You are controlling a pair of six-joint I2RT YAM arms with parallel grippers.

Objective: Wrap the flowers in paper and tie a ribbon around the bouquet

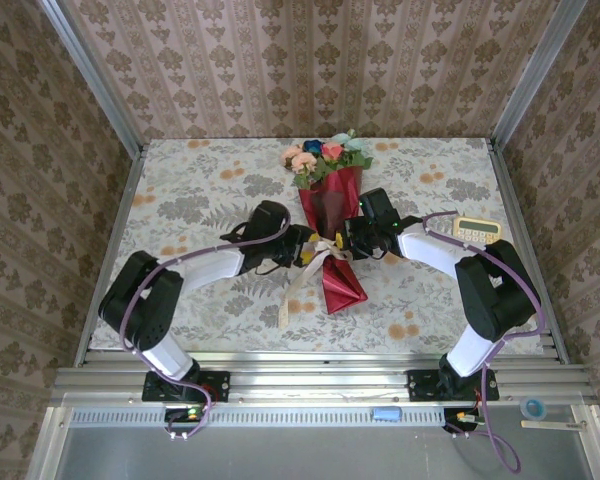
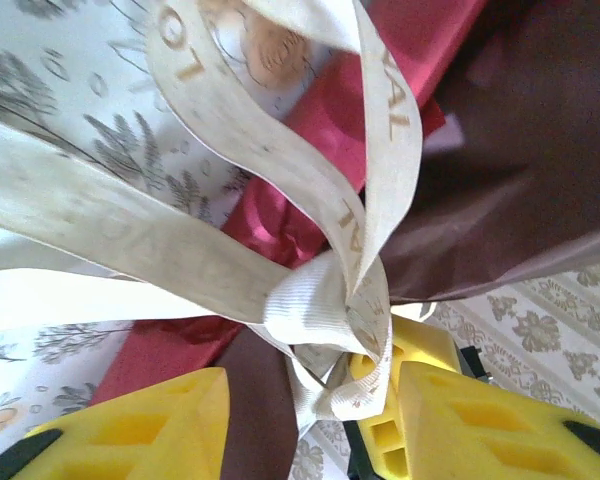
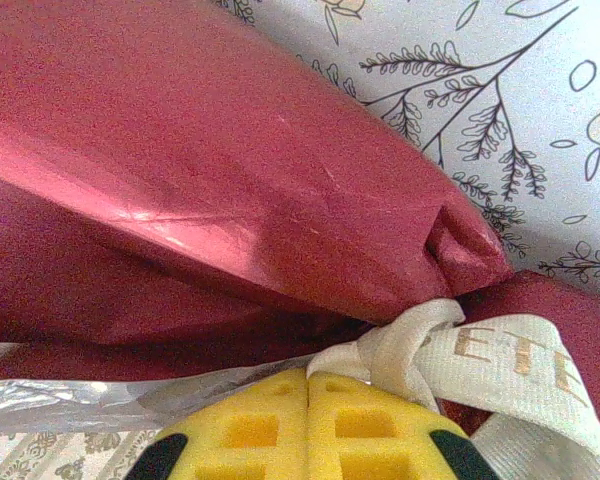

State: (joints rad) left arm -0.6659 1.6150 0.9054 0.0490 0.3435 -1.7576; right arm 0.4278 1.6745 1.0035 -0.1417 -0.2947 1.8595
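The patterned tabletop (image 1: 200,200) carries the bouquet (image 1: 332,215) lying flat in the middle of the overhead frame. Its long axis runs almost straight from upper centre to lower centre. The flowers (image 1: 325,155) fan out at the upper end, and the dark red paper (image 3: 230,150) narrows to a waist before flaring again into a pointed tail toward the bottom. The cream ribbon (image 1: 298,285) is cinched round that waist, its loose tails trailing off to the lower left. The knot (image 2: 315,300) sits squarely between the two arms, so any tightening pull would have to run left and right across the frame, at right angles to the bouquet's length. The left gripper (image 1: 305,250) comes in from the left side of the waist. In its wrist view the left gripper (image 2: 290,400) has its jaws standing well apart, a fold of dark paper and one ribbon end lying in the gap, nothing visibly pinched. The right gripper (image 1: 350,238) presses in from the right side and looks the closer of the two. In its own wrist view the right gripper (image 3: 308,395) is fully closed, its tips right against the knot, though I cannot tell whether a strand is nipped between them.
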